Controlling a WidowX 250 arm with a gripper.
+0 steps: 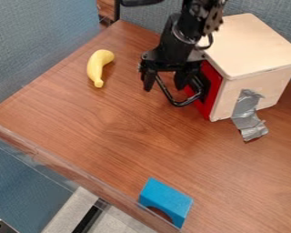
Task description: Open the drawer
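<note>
The gripper [165,83] hangs in the upper middle of the camera view, at the left side of the wooden box [257,43]. Its two fingers stand apart, open, around part of the black looped handle [179,103], whose lower bend shows below them. That handle is on the red drawer front [212,88], which sits against the box's left face and looks shut. The gripper and arm hide the upper part of the red front. Whether a finger touches the handle, I cannot tell.
A yellow banana [97,66] lies left of the gripper on the wooden table [111,136]. A blue arched block [166,198] is at the front edge. Grey tape [248,114] runs from the box down to the table. Blue-grey walls border the back and left.
</note>
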